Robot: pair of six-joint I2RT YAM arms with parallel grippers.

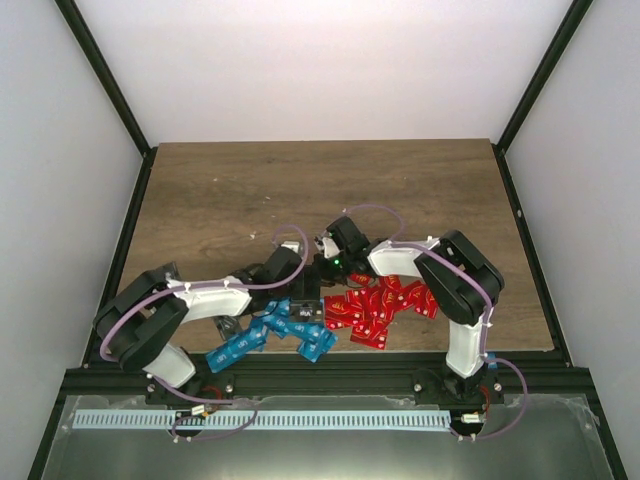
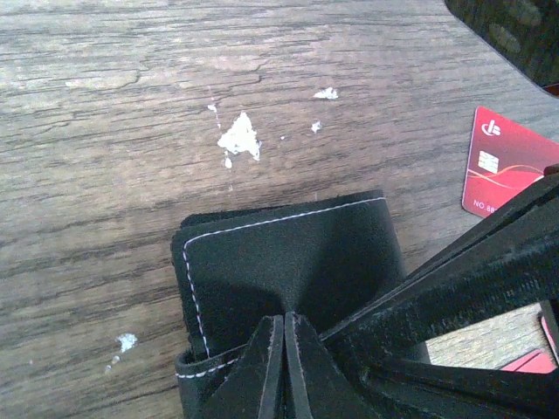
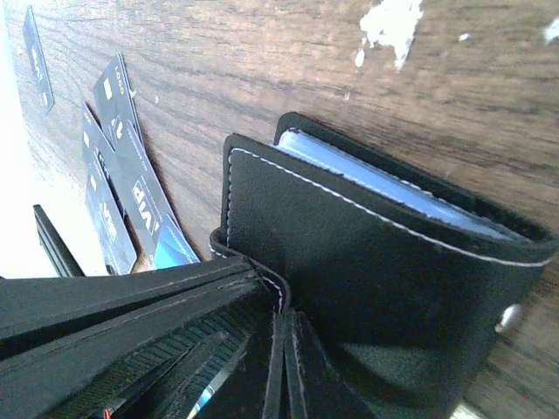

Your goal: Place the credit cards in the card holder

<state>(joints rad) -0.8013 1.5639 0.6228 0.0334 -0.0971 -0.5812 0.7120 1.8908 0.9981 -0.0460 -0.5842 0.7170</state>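
Your left gripper (image 2: 284, 336) and right gripper (image 3: 282, 336) each clamp an edge of the card holder (image 2: 293, 253), lower centre of their wrist views: you seem to be opening it, so spread its covers next.

Seen from above, each arm pairs glossy black joint housings with white link shells: the left arm (image 1: 200, 300) at lower left, the right arm (image 1: 463, 348) at lower right. A lilac cable (image 1: 135, 312) loops along each arm, held by small white ties. The bases (image 1: 440, 385) are black. The left end effector (image 2: 284, 349) and right end effector (image 3: 281, 349) have matte black, wedge-shaped fingers.
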